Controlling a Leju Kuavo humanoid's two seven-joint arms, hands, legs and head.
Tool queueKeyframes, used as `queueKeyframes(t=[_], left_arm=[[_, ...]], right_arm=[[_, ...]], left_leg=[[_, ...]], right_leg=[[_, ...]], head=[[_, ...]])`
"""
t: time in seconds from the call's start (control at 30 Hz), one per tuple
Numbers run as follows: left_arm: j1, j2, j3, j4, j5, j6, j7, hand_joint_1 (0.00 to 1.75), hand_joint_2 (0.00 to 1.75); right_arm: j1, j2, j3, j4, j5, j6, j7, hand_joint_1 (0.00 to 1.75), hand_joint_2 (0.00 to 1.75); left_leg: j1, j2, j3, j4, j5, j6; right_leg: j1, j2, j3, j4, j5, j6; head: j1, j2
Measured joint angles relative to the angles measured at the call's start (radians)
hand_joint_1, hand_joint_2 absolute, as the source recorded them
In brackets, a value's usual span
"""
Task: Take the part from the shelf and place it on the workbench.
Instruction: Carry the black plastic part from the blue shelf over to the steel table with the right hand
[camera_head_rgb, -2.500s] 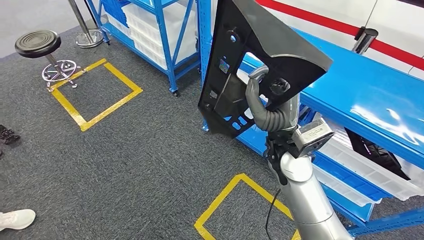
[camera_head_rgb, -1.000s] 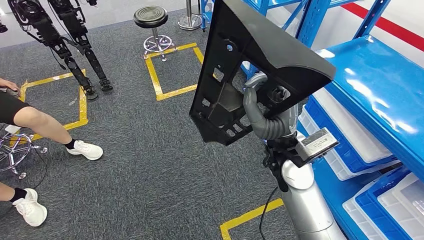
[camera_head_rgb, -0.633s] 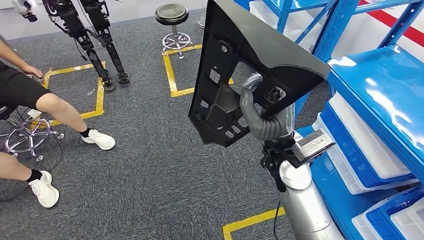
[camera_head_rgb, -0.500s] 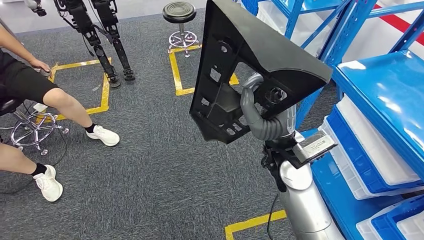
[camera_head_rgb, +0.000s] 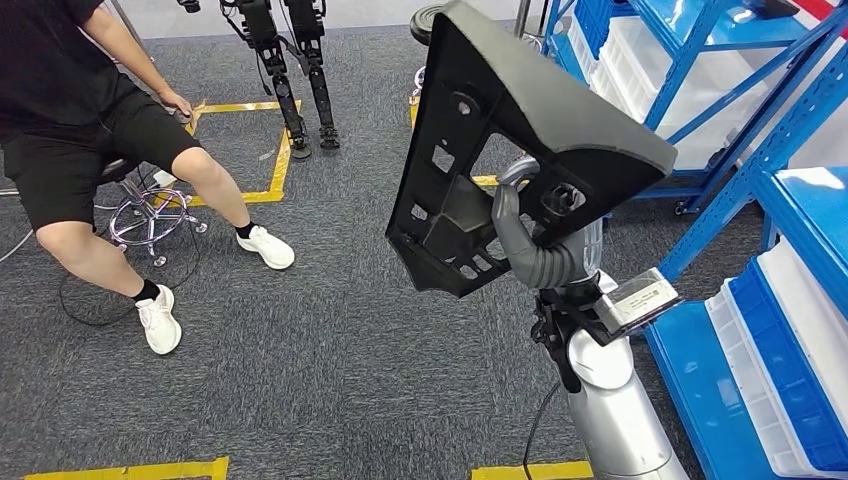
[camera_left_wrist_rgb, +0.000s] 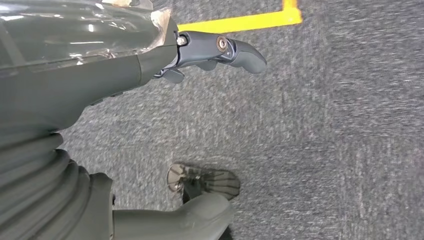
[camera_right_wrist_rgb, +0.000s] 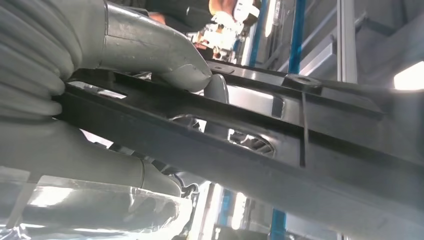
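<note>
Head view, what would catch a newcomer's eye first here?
First, the big black plastic part held upright in the middle of the frame, gripped by the robot's right hand through one of its openings. Next, a person in black seated on a stool at the upper left, and blue shelving with white bins along the right.

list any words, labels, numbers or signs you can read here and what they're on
None can be read.
The black part, held up by the right hand, carries no legible mark.
A small silver box at the right wrist may have a label, too blurred to read.
The yellow floor tape forms plain lines, no text.
</note>
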Motion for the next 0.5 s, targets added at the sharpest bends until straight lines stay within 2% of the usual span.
queueKeyframes(t=[0.03, 0.07, 0.1, 0.17, 0.2, 0.23, 0.27, 0.3, 0.33, 0.4, 0.43, 0.47, 0.5], left_arm=[[0.002, 0.000, 0.000, 0.000, 0.000, 0.001, 0.000, 0.00, 1.75], [0.003, -0.001, 0.000, 0.000, 0.000, 0.003, -0.001, 0.00, 1.75], [0.003, -0.001, 0.000, 0.000, 0.000, 0.005, -0.001, 0.00, 1.75], [0.000, -0.001, 0.000, 0.000, 0.000, 0.009, -0.002, 0.00, 1.75], [-0.001, -0.001, 0.000, 0.000, 0.000, 0.010, -0.002, 0.00, 1.75], [-0.001, -0.001, 0.000, 0.000, 0.000, 0.011, -0.002, 0.00, 1.75], [0.000, -0.001, 0.000, 0.000, 0.000, 0.011, -0.002, 0.00, 1.75], [0.000, -0.001, 0.000, 0.000, 0.000, 0.011, -0.002, 0.00, 1.75], [0.001, -0.001, 0.000, 0.000, 0.000, 0.011, -0.002, 0.00, 1.75], [-0.001, 0.000, 0.000, 0.000, 0.000, 0.011, -0.002, 0.00, 1.75], [-0.003, 0.001, 0.000, 0.000, 0.000, 0.011, -0.002, 0.00, 1.75], [-0.004, 0.001, 0.000, 0.000, -0.001, 0.011, -0.002, 0.00, 1.75], [-0.005, 0.003, 0.000, 0.000, -0.001, 0.012, -0.002, 0.00, 1.75]], right_arm=[[0.000, 0.000, 0.000, 0.000, 0.000, 0.000, 0.000, 1.75, 1.75], [0.000, 0.002, 0.000, 0.000, 0.001, 0.000, 0.000, 1.75, 1.75], [-0.001, 0.004, 0.000, -0.001, 0.001, 0.000, 0.000, 1.75, 1.75], [0.000, 0.006, -0.001, -0.003, 0.002, 0.000, 0.000, 1.75, 1.75], [0.001, 0.007, -0.002, -0.003, 0.003, 0.000, -0.001, 1.75, 1.75], [0.002, 0.007, -0.002, -0.003, 0.003, 0.000, -0.001, 1.75, 1.75], [0.004, 0.007, -0.002, -0.003, 0.003, 0.000, -0.001, 1.75, 1.75], [0.005, 0.007, -0.002, -0.003, 0.004, 0.000, -0.001, 1.75, 1.75], [0.005, 0.008, -0.002, -0.004, 0.004, 0.000, -0.001, 1.75, 1.75], [0.004, 0.008, -0.003, -0.005, 0.004, 0.000, -0.001, 1.75, 1.75], [0.004, 0.008, -0.003, -0.006, 0.004, 0.000, -0.001, 1.75, 1.75], [0.004, 0.008, -0.004, -0.007, 0.004, 0.000, -0.001, 1.75, 1.75], [0.004, 0.008, -0.004, -0.008, 0.004, 0.000, -0.001, 1.75, 1.75]], left_leg=[[0.003, -0.001, -0.003, 0.000, 0.001, -0.005], [0.003, 0.014, -0.008, 0.009, -0.005, -0.009], [0.003, 0.038, -0.020, 0.035, -0.020, -0.012], [0.001, 0.096, -0.074, 0.149, -0.080, -0.017], [0.002, 0.109, -0.109, 0.220, -0.110, -0.019], [0.002, 0.115, -0.136, 0.274, -0.129, -0.018], [0.002, 0.117, -0.147, 0.296, -0.129, -0.016], [0.000, 0.119, -0.136, 0.274, -0.111, -0.012], [-0.002, 0.126, -0.104, 0.217, -0.081, -0.005], [-0.016, 0.171, -0.027, 0.077, -0.033, 0.013], [-0.023, 0.189, -0.005, 0.034, -0.023, 0.021], [-0.030, 0.199, 0.004, 0.014, -0.023, 0.026], [-0.033, 0.192, 0.003, 0.012, -0.022, 0.030]], right_leg=[[0.000, -0.007, 0.000, 0.000, 0.003, -0.006], [0.000, -0.015, 0.000, -0.002, 0.005, -0.012], [0.000, -0.023, 0.001, -0.004, 0.006, -0.019], [0.005, -0.043, 0.003, -0.005, 0.004, -0.030], [0.010, -0.055, 0.003, -0.005, 0.003, -0.035], [0.014, -0.066, 0.003, -0.005, 0.002, -0.037], [0.017, -0.077, 0.003, -0.005, 0.000, -0.039], [0.020, -0.088, 0.004, -0.005, -0.001, -0.040], [0.023, -0.098, 0.006, -0.005, -0.003, -0.042], [0.030, -0.118, 0.010, -0.006, -0.006, -0.043], [0.031, -0.126, 0.012, -0.006, -0.008, -0.042], [0.032, -0.135, 0.012, -0.007, -0.009, -0.040], [0.033, -0.145, 0.014, -0.009, -0.011, -0.037]], head=[[0.000, 0.000], [-0.001, 0.000], [-0.003, 0.000], [-0.007, 0.000], [-0.009, 0.000], [-0.009, 0.000], [-0.009, 0.000], [-0.009, 0.000], [-0.009, 0.000], [-0.008, 0.000], [-0.008, 0.000], [-0.008, 0.000], [-0.008, 0.000]])
